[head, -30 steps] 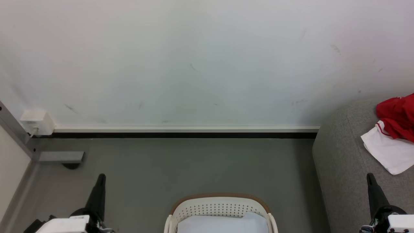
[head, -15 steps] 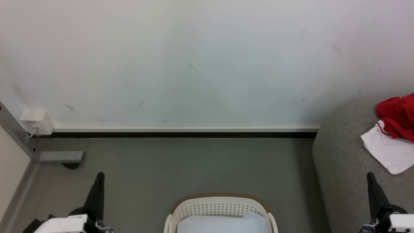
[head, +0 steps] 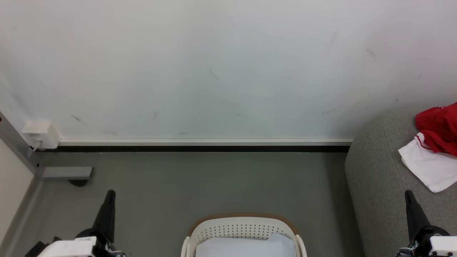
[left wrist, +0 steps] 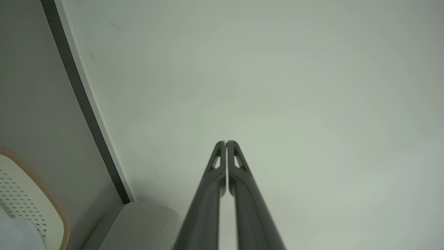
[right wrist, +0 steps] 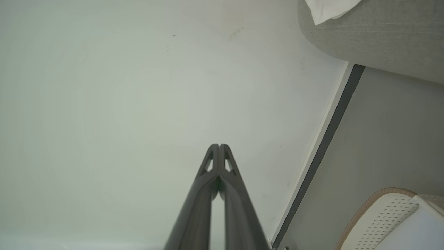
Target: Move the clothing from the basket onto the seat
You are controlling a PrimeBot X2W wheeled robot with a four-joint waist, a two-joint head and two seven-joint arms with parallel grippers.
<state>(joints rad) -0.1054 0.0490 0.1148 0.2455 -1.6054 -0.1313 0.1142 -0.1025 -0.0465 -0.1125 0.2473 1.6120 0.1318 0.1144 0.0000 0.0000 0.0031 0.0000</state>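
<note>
1. Left tool (head: 111, 194) is low on the left of the head view. Its two dark fingers are clenched tip to tip with no cloth in them, pointing up over bare grey floor (head: 214, 182).
2. Right tool (head: 408, 194) is low on the right and clenched on itself the same way. Its tip shows against the grey of the seat (head: 378, 178).
3. The basket (head: 242, 216) sits bottom centre, between my two tools and well apart from both. The far curve of its brown rim faces the wall (head: 214, 71). Something pale lies inside it, and I cannot tell what.
4. The clothing (head: 438, 128) is up on the seat at the right edge of the head view. The red bundle lies towards the wall and overlaps a white panel with red stripes on the side nearer me. The frame cuts the pile off on the right.
5. From my right wrist, a white corner of that panel lies close to the seat's rounded edge.
6. For room to move, a broad band of floor runs from the basket's far rim to the skirting board (head: 203, 142). A narrower lane of floor separates the basket's right side from the seat's curved flank.
7. On the far left, a grey metal foot (head: 66, 173) and a white wall box (head: 40, 134) crowd the corner, apart from my left tool.
</note>
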